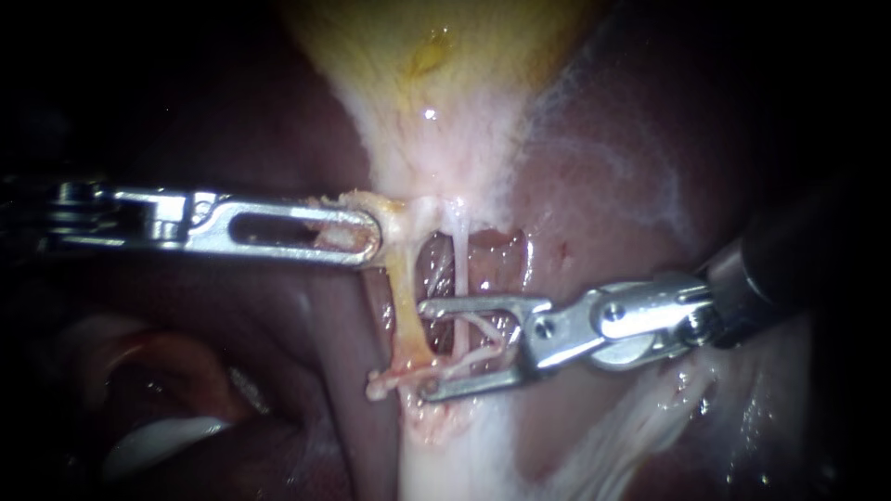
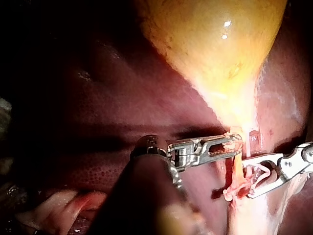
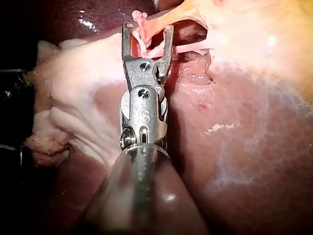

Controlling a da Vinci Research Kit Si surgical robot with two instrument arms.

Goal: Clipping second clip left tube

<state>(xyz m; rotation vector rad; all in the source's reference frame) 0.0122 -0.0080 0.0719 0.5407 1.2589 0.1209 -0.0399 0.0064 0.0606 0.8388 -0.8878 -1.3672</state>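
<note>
Endoscope view | left instrument (image 1: 369, 237), slotted steel jaws clamped on pale gallbladder neck (image 1: 432, 172) | right instrument (image 1: 425, 350), forked jaws apart | yellowish left tube (image 1: 408, 306) at their tips, thin white right tube (image 1: 459, 269) between them | risk: closing catches white tube, left tube only half-crossed.

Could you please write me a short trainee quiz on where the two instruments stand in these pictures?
1. True or false: the right instrument has its jaws shut together, clear of the tubes.
2. What does the left instrument grip? A) a clip B) tissue at the neck of the gallbladder C) nothing
3. Fill in: the dark red organ around the tubes is the ____.
Key: 1 false, its jaws stand open astride the tubes. 2 B. 3 liver.
</note>
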